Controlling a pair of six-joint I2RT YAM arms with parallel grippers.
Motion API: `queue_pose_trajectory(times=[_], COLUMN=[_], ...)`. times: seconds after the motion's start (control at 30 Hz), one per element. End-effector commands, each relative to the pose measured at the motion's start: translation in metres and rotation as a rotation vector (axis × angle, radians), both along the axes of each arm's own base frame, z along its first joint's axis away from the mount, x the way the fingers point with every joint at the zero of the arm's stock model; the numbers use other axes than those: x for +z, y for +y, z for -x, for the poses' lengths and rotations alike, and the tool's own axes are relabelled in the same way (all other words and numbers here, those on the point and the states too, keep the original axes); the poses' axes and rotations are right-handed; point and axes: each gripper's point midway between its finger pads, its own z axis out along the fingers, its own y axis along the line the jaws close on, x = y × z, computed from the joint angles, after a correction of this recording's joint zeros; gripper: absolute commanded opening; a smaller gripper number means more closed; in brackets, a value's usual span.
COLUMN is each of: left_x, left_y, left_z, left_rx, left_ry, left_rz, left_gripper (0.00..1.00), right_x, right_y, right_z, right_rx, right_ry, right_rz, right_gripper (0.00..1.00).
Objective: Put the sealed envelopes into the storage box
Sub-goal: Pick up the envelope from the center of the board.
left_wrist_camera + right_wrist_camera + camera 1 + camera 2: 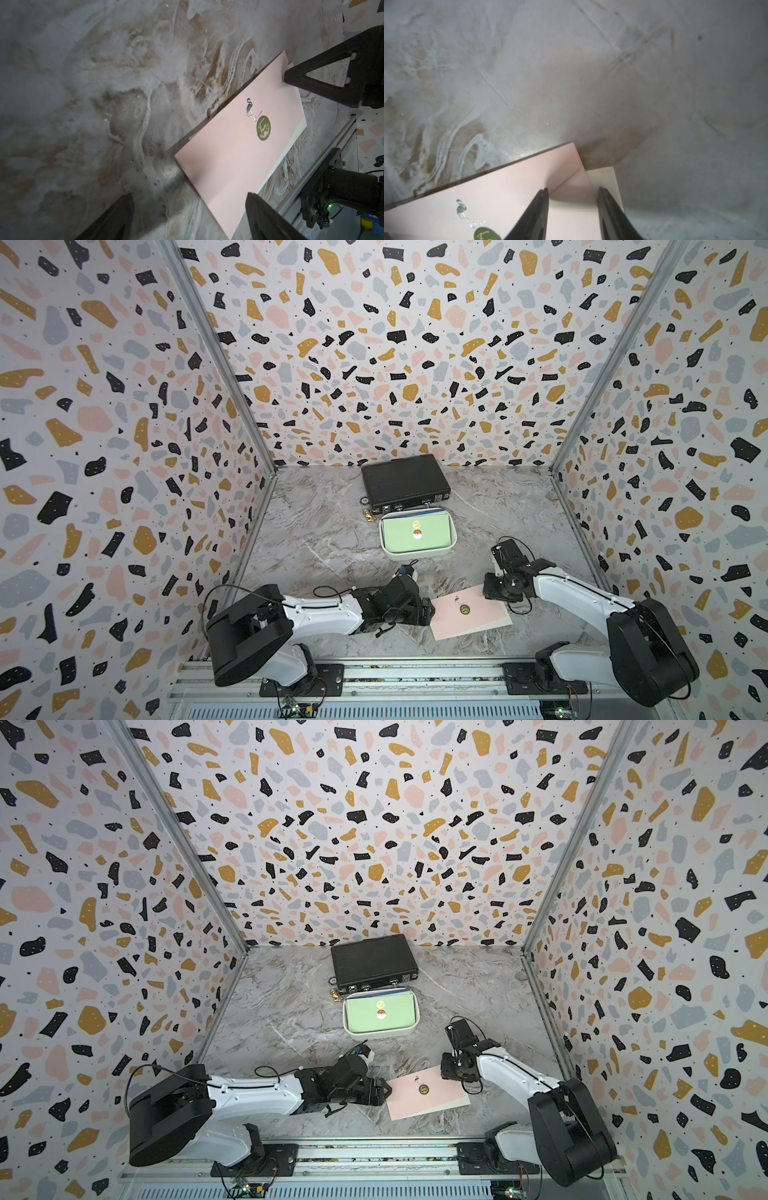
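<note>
Flanking pink envelope (239, 155) | left gripper (189, 195) gaping | right gripper (572, 189) parted, tips at its corner

Right hand (572, 189) over pink envelope (512, 187) corner

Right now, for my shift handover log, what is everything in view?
pink envelope: one, pink, front, atop cream envelope
cream envelope: one, cream, under pink envelope
stacked envelopes: several, green on top, in storage box
storage box: one, white, centre
briefcase: one, black, behind storage box
trinket: one, gold, beside storage box
table: one, grey marble
left hand: one, black, open, at pink envelope's edge
right hand: one, black, open, over its corner
</note>
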Motion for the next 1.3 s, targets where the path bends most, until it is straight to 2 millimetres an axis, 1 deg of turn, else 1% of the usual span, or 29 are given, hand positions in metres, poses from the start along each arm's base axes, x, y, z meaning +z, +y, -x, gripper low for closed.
queue_pose_trajectory(times=[0.0, 0.17, 0.23, 0.53, 0.8, 0.97, 1.1, 1.17, 1.23, 1.27], left_x=[-0.014, -0.014, -0.012, 0.012, 0.019, 0.027, 0.031, 0.026, 0.014, 0.012], left_y=[0.008, 0.004, 0.001, -0.019, -0.024, -0.032, -0.030, -0.025, -0.015, -0.012], left_z=[0.008, 0.010, 0.011, 0.008, 0.006, 0.005, 0.004, 0.005, 0.010, 0.013], left_rx=[0.012, 0.022, 0.020, -0.004, -0.004, -0.011, 0.002, 0.013, 0.026, 0.025], left_ry=[0.052, 0.076, 0.079, 0.058, 0.045, 0.035, 0.022, 0.037, 0.080, 0.098], left_rz=[-0.018, 0.036, 0.059, 0.187, 0.231, 0.293, 0.316, 0.276, 0.192, 0.171], left_gripper=[0.88, 0.87, 0.86, 0.82, 0.78, 0.74, 0.74, 0.74, 0.75, 0.75], right_x=[0.003, 0.006, 0.004, -0.003, -0.005, -0.006, -0.008, -0.008, -0.008, -0.008], right_y=[0.007, 0.011, 0.013, 0.018, 0.022, 0.023, 0.022, 0.020, 0.020, 0.020], right_z=[0.014, 0.020, 0.023, 0.031, 0.033, 0.034, 0.035, 0.036, 0.036, 0.036], right_rx=[-0.006, 0.008, 0.008, 0.008, 0.014, 0.015, 0.018, 0.018, 0.018, 0.019], right_ry=[0.041, 0.056, 0.067, 0.096, 0.106, 0.114, 0.115, 0.113, 0.113, 0.111], right_rz=[-0.067, -0.098, -0.111, -0.152, -0.171, -0.178, -0.175, -0.168, -0.165, -0.163], right_gripper=[0.45, 0.44, 0.44, 0.44, 0.45, 0.44, 0.44, 0.44, 0.44, 0.44])
